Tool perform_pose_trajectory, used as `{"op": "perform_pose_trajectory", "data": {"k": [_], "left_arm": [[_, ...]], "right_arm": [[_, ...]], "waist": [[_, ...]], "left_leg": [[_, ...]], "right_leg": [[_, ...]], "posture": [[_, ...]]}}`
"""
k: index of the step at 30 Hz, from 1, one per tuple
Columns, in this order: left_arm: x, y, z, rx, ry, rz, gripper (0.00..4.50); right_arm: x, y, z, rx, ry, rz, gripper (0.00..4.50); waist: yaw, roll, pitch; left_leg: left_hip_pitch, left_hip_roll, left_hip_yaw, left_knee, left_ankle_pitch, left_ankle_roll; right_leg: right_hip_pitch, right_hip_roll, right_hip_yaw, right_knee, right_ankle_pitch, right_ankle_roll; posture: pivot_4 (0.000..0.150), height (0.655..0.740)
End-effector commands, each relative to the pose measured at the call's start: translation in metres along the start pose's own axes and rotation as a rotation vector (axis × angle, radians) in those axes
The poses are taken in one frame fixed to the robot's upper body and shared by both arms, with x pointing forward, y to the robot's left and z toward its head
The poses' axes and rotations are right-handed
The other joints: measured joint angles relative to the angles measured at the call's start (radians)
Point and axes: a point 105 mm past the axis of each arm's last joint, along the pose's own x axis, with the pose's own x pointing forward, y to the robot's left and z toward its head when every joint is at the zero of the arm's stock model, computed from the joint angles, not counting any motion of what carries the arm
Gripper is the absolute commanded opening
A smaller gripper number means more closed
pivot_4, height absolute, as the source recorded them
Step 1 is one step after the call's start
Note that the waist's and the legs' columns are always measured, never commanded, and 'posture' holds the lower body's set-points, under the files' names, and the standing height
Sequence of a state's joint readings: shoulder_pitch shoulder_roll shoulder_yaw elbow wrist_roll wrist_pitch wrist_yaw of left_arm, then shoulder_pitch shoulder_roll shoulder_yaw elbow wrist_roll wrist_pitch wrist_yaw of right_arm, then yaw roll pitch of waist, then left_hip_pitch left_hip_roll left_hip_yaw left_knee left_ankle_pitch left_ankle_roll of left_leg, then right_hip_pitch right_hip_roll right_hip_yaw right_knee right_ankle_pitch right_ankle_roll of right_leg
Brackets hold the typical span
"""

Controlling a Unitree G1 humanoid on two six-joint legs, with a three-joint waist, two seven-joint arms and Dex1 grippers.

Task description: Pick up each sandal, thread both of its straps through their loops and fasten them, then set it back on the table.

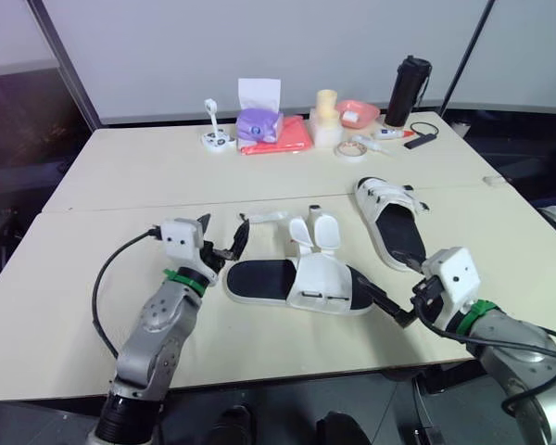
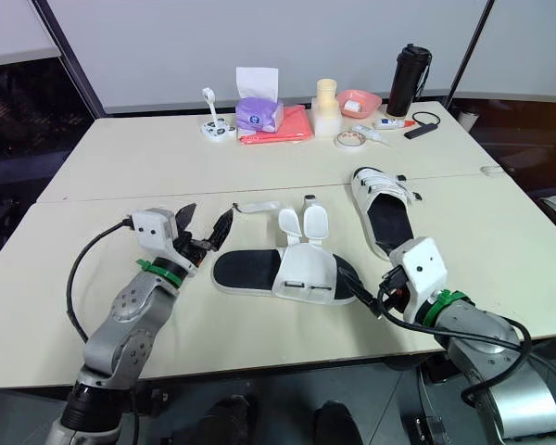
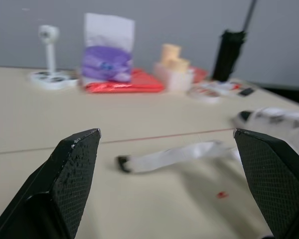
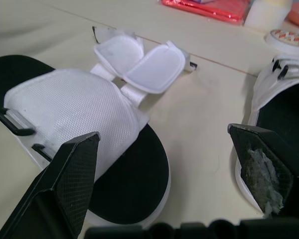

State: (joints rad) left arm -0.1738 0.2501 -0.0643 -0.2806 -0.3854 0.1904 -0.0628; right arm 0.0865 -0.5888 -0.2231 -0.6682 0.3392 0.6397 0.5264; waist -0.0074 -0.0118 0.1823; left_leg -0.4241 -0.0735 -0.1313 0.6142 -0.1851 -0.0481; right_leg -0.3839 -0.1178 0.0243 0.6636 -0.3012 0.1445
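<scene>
Left gripper (image 3: 165,132) fingers spread, empty | right gripper (image 4: 163,133) likewise | near sandal (image 1: 320,278) straps unfastened | far sandal (image 1: 396,232) end partly hidden

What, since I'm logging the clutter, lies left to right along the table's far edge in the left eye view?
white stand → purple tissue pack → cream container → pink bowl → black bottle

Left wrist: loose strap (image 3: 174,154) blurred, I can't read its tip. Far sandal (image 3: 276,119) soft white shape, cut by frame edge. Bottle (image 3: 229,55) and tissue pack (image 3: 107,62) at back of desk (image 3: 40,114) blurred too. Right wrist: far sandal runs off frame, only inner side visible; near sandal (image 4: 74,114) loses heel end past edge. Head view: small bits beside tape roll (image 1: 350,148) too small for me to name.
</scene>
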Motion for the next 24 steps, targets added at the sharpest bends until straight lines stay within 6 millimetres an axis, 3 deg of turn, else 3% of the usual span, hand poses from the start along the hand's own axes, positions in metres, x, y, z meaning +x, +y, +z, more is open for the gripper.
{"op": "perform_pose_trajectory", "data": {"k": [1,8,24], "left_arm": [[-0.001,0.002,0.016,0.063,-0.074,0.026,4.50],[-0.002,-0.003,0.012,0.106,-0.071,0.002,4.50],[-0.001,-0.009,0.014,0.145,-0.060,-0.065,4.50]], "right_arm": [[-0.003,-0.002,0.002,-0.020,-0.019,0.001,3.65],[0.000,-0.009,-0.002,-0.022,-0.008,0.036,0.13],[0.025,0.008,-0.038,-0.005,0.055,0.183,0.06]], "waist": [[0.005,0.000,0.000],[0.020,0.000,0.000],[0.019,0.000,0.000]], "left_leg": [[0.000,0.000,0.000,0.000,0.000,0.000],[0.000,0.000,0.000,0.000,0.000,0.000],[-0.001,0.000,0.000,0.000,0.000,0.000]], "right_leg": [[0.000,0.000,0.000,0.000,0.000,0.000],[0.001,0.000,0.000,-0.002,0.000,0.000],[0.001,0.000,0.000,-0.004,0.000,0.000]], "posture": [[0.150,0.7400],[0.150,0.7400],[0.150,0.7400]]}}
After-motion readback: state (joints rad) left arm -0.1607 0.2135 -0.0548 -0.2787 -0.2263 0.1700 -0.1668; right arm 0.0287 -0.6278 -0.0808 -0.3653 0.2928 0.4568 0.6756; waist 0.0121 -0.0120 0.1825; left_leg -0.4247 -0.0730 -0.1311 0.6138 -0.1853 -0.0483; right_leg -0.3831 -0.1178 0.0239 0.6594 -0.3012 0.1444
